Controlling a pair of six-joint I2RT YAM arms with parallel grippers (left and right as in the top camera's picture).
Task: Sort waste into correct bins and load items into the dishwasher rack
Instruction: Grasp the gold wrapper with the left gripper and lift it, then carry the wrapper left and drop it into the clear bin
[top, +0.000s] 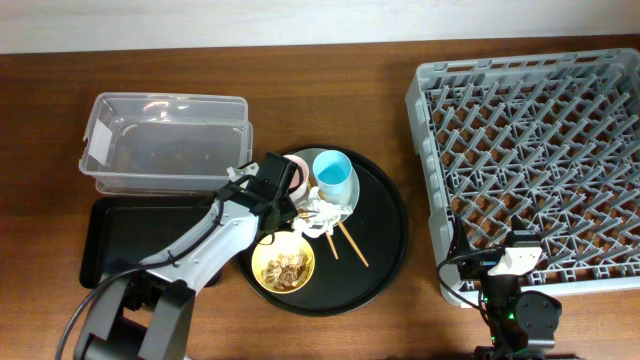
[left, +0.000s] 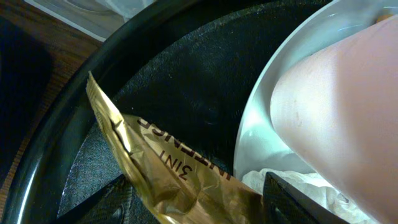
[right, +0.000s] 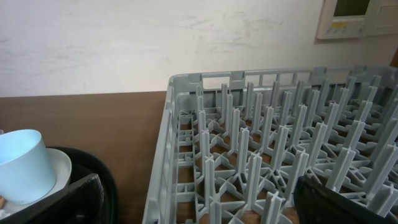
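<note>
My left gripper (top: 287, 205) is low over the round black tray, its fingers still open but closing around the crinkled gold-brown wrapper (left: 186, 183), which lies between them (left: 196, 208). The white napkin (top: 326, 212) lies just right of it, also in the left wrist view (left: 292, 183). The pink cup (left: 339, 106) and the blue cup (top: 332, 172) stand on the pale plate (top: 352, 197). The yellow bowl (top: 283, 265) holds tan food scraps. The chopsticks (top: 350, 244) lie beside it. My right gripper (right: 199, 208) is open and empty at the front left corner of the grey rack (top: 530, 160).
The round black tray (top: 385, 245) carries the dishes and waste. The clear tub (top: 165, 140) stands at the back left, with the black rectangular tray (top: 120, 235) in front of it, partly under my left arm. The rack's rim (right: 168, 149) rises beside the right gripper.
</note>
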